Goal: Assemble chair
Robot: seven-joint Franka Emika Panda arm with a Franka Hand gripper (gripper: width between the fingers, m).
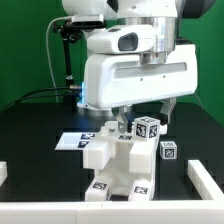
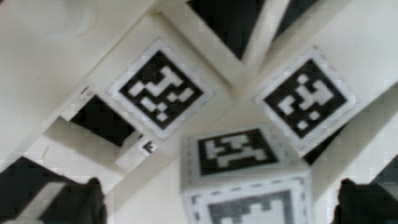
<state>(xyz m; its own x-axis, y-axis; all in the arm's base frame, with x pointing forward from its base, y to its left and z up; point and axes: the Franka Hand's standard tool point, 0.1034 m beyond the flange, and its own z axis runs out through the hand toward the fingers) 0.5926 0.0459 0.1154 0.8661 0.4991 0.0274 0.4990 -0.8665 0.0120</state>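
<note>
The chair [image 1: 120, 160] is a cluster of chunky white pieces with black-and-white tags in the middle of the black table. Two tagged posts [image 1: 148, 128] stand at its near side. My gripper [image 1: 135, 116] hangs low right over the cluster, both fingers in view below the big white hand. In the wrist view the chair parts [image 2: 169, 95] fill the frame very close. A tagged white block [image 2: 249, 195] lies between my dark fingertips [image 2: 75, 205]. My gripper [image 2: 222, 208] is open, with a gap to the block on each side.
The marker board [image 1: 72, 141] lies flat on the table at the exterior view's left of the chair. Low white border strips sit at the table's front [image 1: 110, 214], left [image 1: 3, 172] and right [image 1: 205, 176]. A green wall stands behind.
</note>
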